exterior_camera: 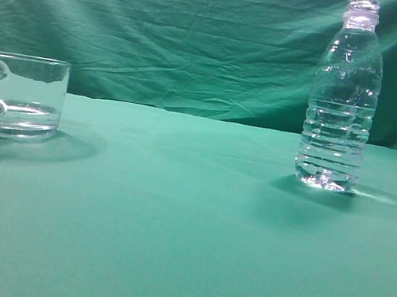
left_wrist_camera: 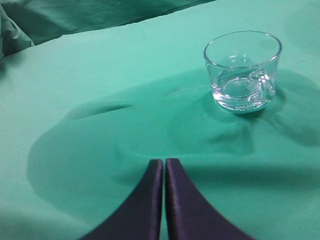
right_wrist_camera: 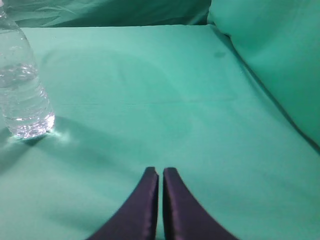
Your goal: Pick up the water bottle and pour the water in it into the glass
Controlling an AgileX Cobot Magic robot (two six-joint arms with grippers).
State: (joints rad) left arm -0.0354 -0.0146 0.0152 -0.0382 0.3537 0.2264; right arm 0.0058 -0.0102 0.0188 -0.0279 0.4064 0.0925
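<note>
The clear ribbed water bottle (exterior_camera: pixel 343 96) stands upright and uncapped at the right of the green table, with water in its lower body. It also shows at the left edge of the right wrist view (right_wrist_camera: pixel 22 95). The short clear glass mug (exterior_camera: pixel 17 94) with a curled handle stands at the far left, with a little water at its bottom. It shows in the left wrist view (left_wrist_camera: pixel 243 70) at the upper right. My left gripper (left_wrist_camera: pixel 164 161) is shut and empty, well short of the glass. My right gripper (right_wrist_camera: pixel 160 170) is shut and empty, to the right of the bottle.
A green cloth (exterior_camera: pixel 186 223) covers the table and hangs as a backdrop (exterior_camera: pixel 202 35). A raised fold of green cloth (right_wrist_camera: pixel 270 60) lies at the right of the right wrist view. Neither arm shows in the exterior view.
</note>
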